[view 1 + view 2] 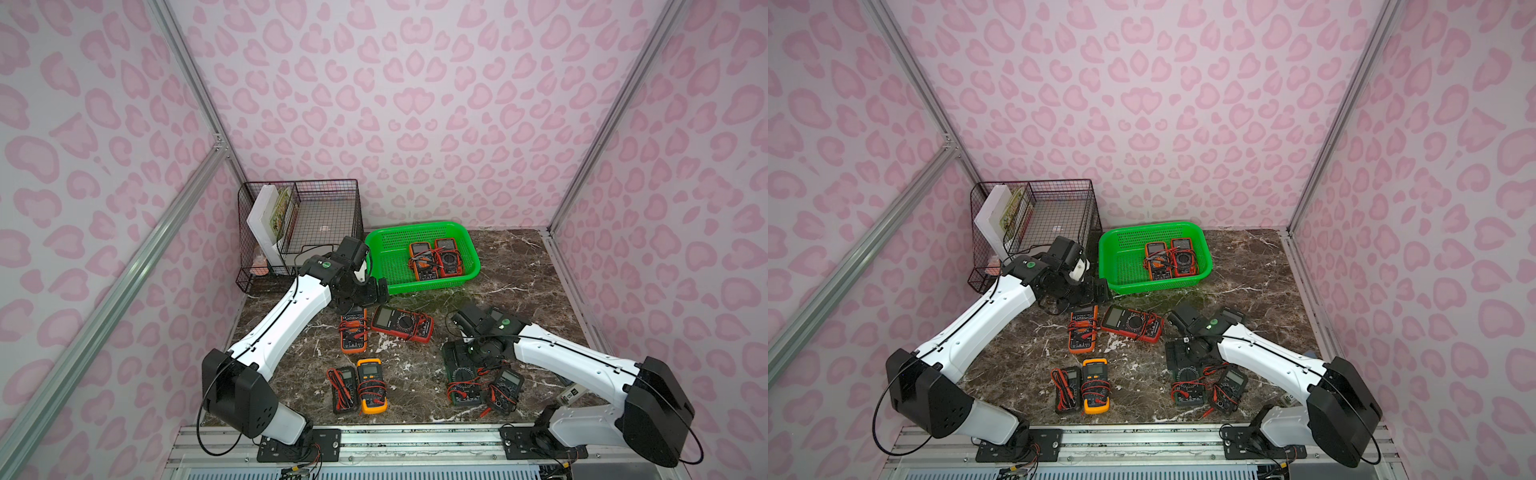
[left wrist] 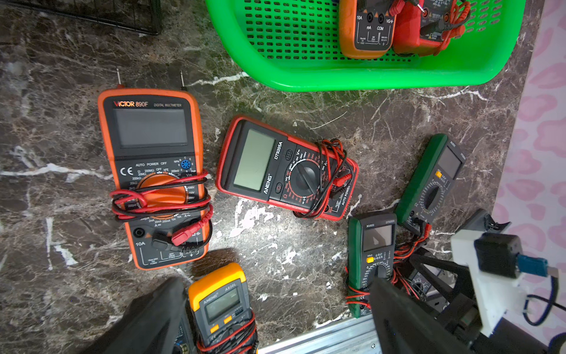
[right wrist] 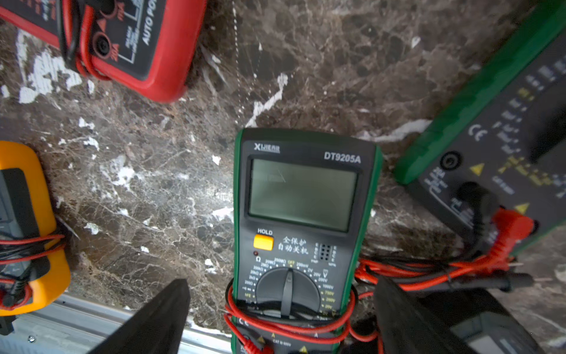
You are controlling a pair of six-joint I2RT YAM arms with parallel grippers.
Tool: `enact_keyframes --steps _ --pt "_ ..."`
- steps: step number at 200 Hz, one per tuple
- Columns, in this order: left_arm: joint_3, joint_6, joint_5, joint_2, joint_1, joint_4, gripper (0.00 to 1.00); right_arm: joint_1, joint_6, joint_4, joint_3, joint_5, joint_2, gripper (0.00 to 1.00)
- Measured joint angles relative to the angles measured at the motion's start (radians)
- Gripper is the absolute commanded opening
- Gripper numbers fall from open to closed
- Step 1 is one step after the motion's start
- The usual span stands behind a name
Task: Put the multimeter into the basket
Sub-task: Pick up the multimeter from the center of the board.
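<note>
Green meter [image 3: 300,196], my likely next pick, lies flat on the table [image 3: 153,184], well apart from the basket [image 1: 428,286], which already holds two meters [image 1: 436,259]. Right gripper [image 3: 280,283] hangs spread wide over its dial end, holding nothing; left gripper [image 2: 275,280] likewise spread and empty. Risk: loose red leads [image 3: 428,272] snag the neighbouring meter [image 3: 490,138] on lifting. The meter's lower end is cut off; finger height above it I cannot judge.

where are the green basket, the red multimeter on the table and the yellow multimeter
green basket [image 1: 432,286]: in a top view, on its near wall
red multimeter [image 1: 401,324]: in a top view, on its face by the dial
yellow multimeter [image 1: 371,384]: in a top view, on its lead-wrapped middle
</note>
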Motion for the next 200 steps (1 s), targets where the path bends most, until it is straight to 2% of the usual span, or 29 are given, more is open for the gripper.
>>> enact_keyframes --steps 102,200 --pt "-0.038 -0.017 -0.001 -0.015 -0.003 0.005 0.98 0.043 0.053 0.016 -0.069 -0.023 0.002 0.99" --pt "-0.048 -0.018 -0.001 -0.025 -0.003 0.006 0.99 0.047 0.030 0.061 -0.089 -0.039 0.075 0.99"
